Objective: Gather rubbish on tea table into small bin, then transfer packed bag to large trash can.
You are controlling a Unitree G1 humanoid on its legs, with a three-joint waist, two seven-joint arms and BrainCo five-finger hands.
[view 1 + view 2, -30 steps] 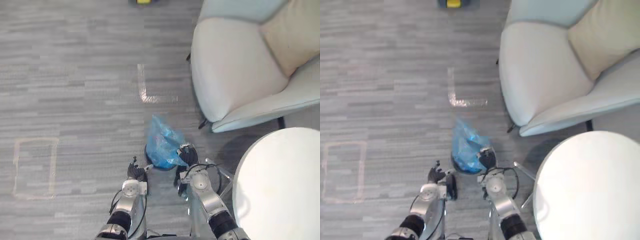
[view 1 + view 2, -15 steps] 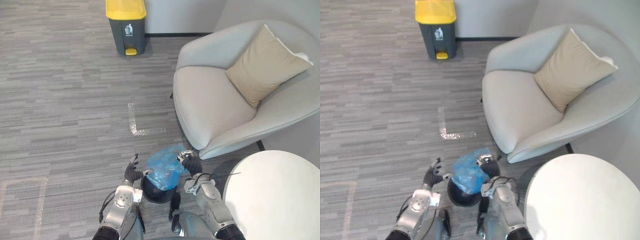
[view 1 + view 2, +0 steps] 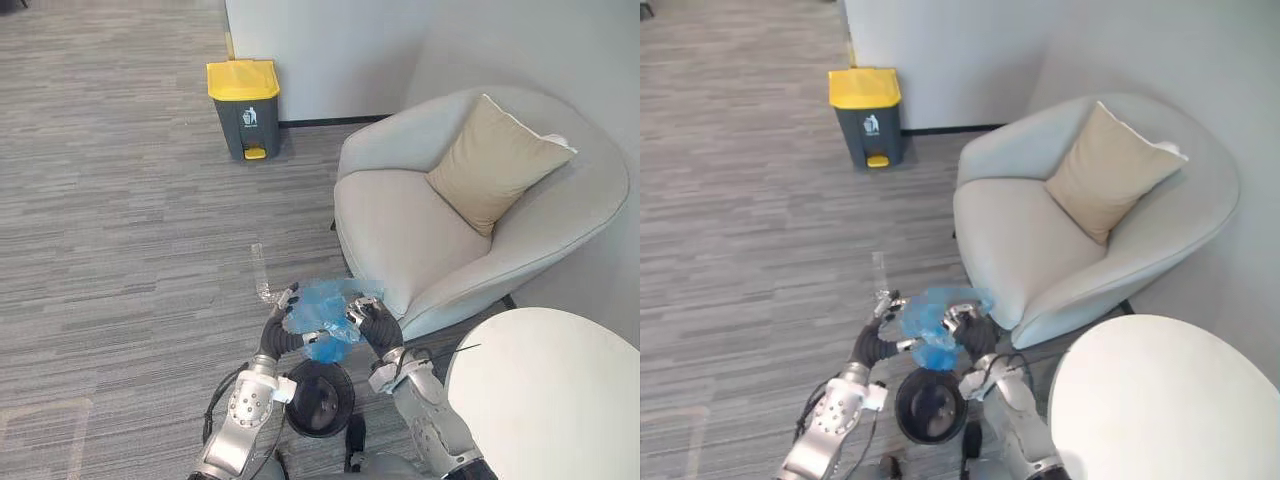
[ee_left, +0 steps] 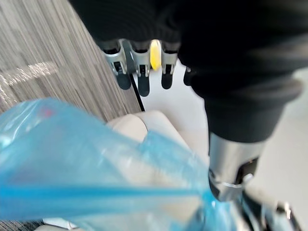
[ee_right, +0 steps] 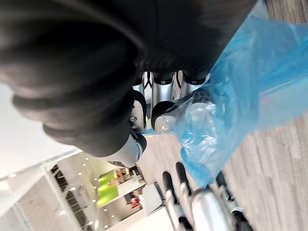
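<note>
The blue bag (image 3: 325,312) was up in the air between the two hands, near the open top of the small black bin (image 3: 345,396) on the floor. The right hand (image 3: 375,326) had its fingers (image 5: 163,114) curled tight on the bag's plastic. The left hand (image 3: 280,336) touched the bag's other side with its fingers (image 4: 139,72) held straight and loose. The big trash can (image 3: 243,105) with the yellow lid stood well apart by the wall. A grey armchair (image 3: 400,220) and the round white counter (image 3: 550,400) were close by.
</note>
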